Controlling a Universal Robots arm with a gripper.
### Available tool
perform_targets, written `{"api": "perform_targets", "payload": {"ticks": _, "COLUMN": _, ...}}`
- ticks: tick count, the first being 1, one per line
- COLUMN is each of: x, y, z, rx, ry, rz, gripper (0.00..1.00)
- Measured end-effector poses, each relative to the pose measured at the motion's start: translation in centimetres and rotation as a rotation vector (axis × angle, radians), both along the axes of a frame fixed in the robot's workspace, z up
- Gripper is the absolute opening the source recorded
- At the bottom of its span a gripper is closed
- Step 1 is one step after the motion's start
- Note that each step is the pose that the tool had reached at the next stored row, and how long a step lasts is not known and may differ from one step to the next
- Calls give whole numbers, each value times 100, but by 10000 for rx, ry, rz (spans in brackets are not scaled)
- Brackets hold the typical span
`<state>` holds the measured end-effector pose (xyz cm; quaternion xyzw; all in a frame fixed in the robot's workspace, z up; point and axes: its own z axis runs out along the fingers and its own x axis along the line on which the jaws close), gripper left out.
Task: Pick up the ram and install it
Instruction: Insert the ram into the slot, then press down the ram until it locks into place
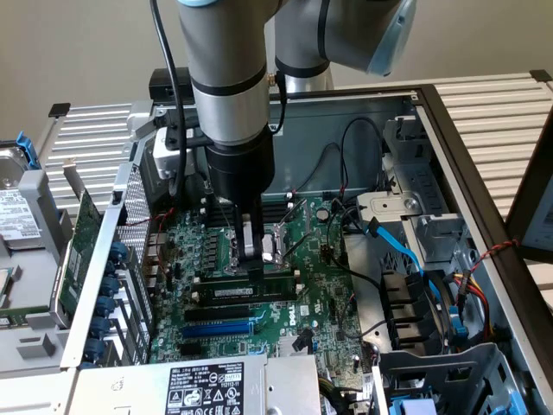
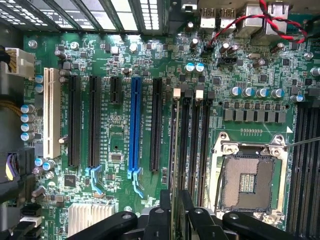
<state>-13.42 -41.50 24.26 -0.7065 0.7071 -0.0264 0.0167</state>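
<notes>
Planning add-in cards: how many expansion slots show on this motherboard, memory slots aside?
6, side by side: white slot, long black slot, second long black slot, short black slot, blue slot, third long black slot. Others may be hidden.

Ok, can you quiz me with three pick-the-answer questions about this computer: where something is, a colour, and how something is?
1. Where is the ram? A. On the grey drive outside the case. B. Between the jaws, down at the black memory slots. C. On the white sticker.
2. What colour is the bright long slot among the black ones? A. Blue. B. Pink. C. Orange.
3. How is the processor socket? A. Under a fan. B. Bare, nothing mounted on it. C. Covered with tape.
Answers: 1 B, the jaws are closed on the green stick at the slots. 2 A, it is plainly blue. 3 B, its metal frame and contacts are showing.
</notes>
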Motion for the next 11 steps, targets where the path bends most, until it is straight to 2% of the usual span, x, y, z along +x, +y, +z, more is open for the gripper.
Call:
{"api": "perform_targets", "payload": {"ticks": 6, "x": 1, "y": 0, "z": 44, "rx": 2, "ry": 23, "rz": 0, "gripper": 22}}
{"api": "perform_targets", "payload": {"ticks": 7, "x": 2, "y": 0, "z": 49, "rx": 2, "ry": 63, "rz": 2, "gripper": 22}}
{"api": "perform_targets", "payload": {"ticks": 11, "x": 1, "y": 0, "z": 55, "rx": 2, "ry": 354, "rz": 0, "gripper": 22}}
